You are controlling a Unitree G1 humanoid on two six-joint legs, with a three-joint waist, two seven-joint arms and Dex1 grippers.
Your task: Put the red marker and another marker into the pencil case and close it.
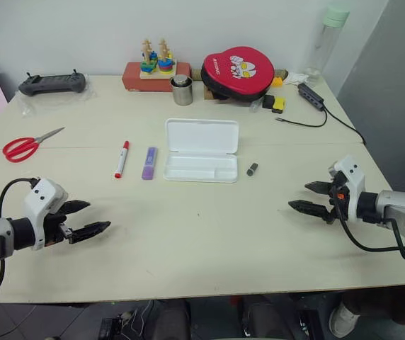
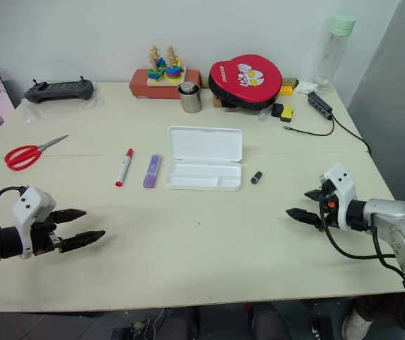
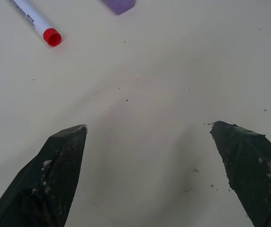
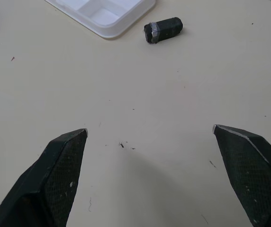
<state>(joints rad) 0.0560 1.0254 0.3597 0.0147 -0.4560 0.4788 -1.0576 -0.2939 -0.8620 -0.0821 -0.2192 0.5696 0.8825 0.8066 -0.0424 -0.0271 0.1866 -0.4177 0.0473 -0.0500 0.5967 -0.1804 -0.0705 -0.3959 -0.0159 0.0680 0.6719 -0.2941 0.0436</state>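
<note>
The white pencil case (image 1: pixel 200 150) lies open mid-table, lid folded back, tray empty. Left of it lie the purple marker (image 1: pixel 149 163) and, further left, the red marker (image 1: pixel 121 159), side by side and pointing away from me. My left gripper (image 1: pixel 89 219) hovers open near the front left of the table, well short of both markers; the red marker's tail (image 3: pixel 52 37) and the purple marker's end (image 3: pixel 119 4) show ahead of its fingers. My right gripper (image 1: pixel 304 197) is open at the front right, empty, with a corner of the case (image 4: pixel 104 14) ahead.
A small dark grey block (image 1: pixel 252 168) lies right of the case. Red-handled scissors (image 1: pixel 25 146) lie at the left. Along the back stand a metal cup (image 1: pixel 182 91), a toy stacker (image 1: pixel 157 67), a red pad (image 1: pixel 238 72), a controller (image 1: pixel 52 83), a bottle (image 1: pixel 328 39) and a cabled hub (image 1: pixel 311 96).
</note>
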